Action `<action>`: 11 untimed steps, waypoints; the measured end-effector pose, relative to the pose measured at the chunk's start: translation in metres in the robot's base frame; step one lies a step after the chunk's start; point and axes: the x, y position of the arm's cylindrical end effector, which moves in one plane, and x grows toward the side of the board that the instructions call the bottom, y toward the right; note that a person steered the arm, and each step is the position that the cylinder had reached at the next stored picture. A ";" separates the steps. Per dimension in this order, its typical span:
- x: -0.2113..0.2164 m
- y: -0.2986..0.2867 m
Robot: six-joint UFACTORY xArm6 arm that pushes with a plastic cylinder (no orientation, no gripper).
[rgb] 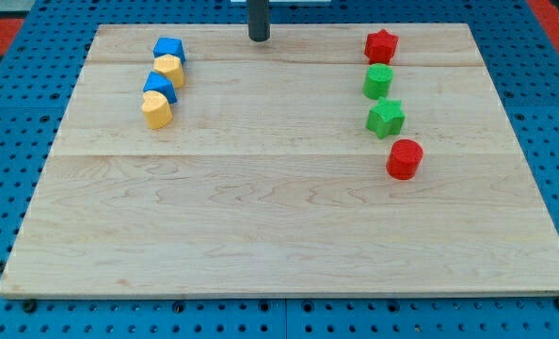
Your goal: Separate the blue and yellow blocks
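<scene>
Wooden and pale, the bench (279,235) is sitting on a blue pegboard surface (16,113), and no container is showing anywhere on it; every block is lying loose on the boards.

Taking the upper blue block (168,48) as the landmark: the upper yellow block (169,70) is touching it just below, the lower blue block (159,88) is pressing against that yellow one below and slightly toward the view's left, and the lower yellow block (156,110) is ending the chain beneath it. All four are forming one tight, slightly slanted column.

Well apart toward the view's right of the landmark, a second column is standing: a red star-shaped block (381,45) level with it, then a green block (377,82), a green star-shaped block (386,118) and a red cylinder (404,158) lower down. Nothing is lying between the two columns.

My tip (259,38), the end effector, is a plain dark rod with nothing to spread or pinch. It is resting to the view's right of the landmark, slightly nearer the view's top, with bare wood between them, touching no block.
</scene>
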 end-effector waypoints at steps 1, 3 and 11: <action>0.000 0.001; 0.063 0.065; 0.052 -0.144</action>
